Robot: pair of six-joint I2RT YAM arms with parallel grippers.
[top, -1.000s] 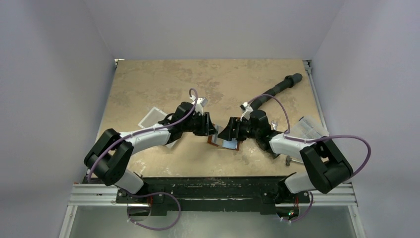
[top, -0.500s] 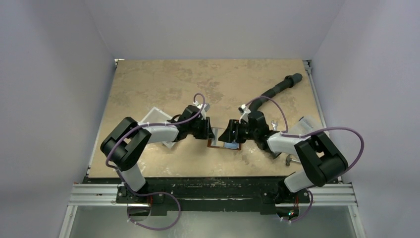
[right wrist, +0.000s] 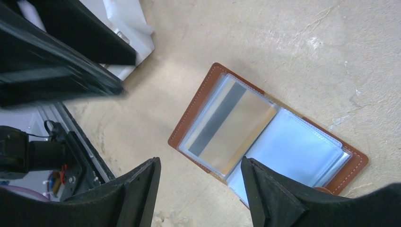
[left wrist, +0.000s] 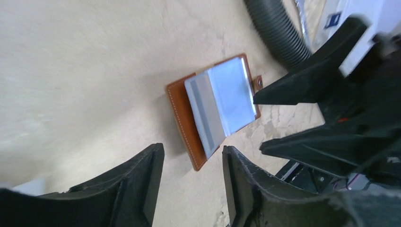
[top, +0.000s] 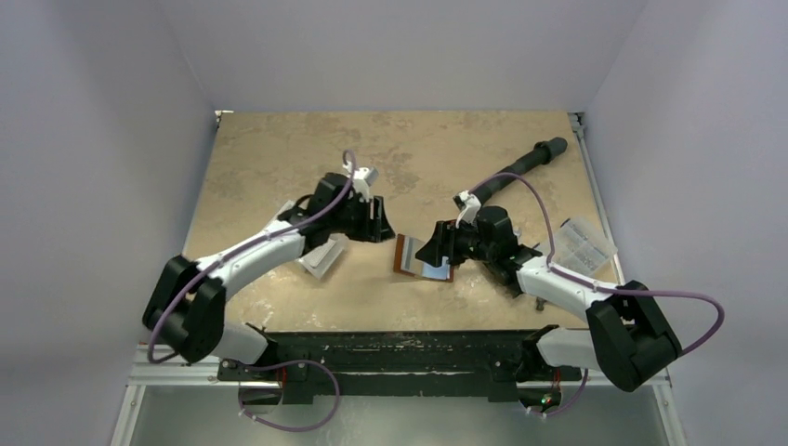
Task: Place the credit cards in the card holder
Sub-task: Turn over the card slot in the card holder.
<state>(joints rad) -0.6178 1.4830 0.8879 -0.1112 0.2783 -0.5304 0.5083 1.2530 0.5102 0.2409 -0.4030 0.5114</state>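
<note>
Card holder (right wrist: 302, 146) open flat on desk (top: 279, 149); one credit card (right wrist: 229, 130) in sleeve on left-arm side. Left fingers (top: 379, 229) and right fingers (top: 433, 251) spread wide, holding nothing.

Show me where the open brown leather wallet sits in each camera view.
Top external: brown leather wallet just below and right of centre.
Left wrist: wallet centre-right, lying open.
Right wrist: wallet centre to lower right, open.
Shared landmark: the grey dark-striped card in its pocket, clear in both wrist views.
</note>
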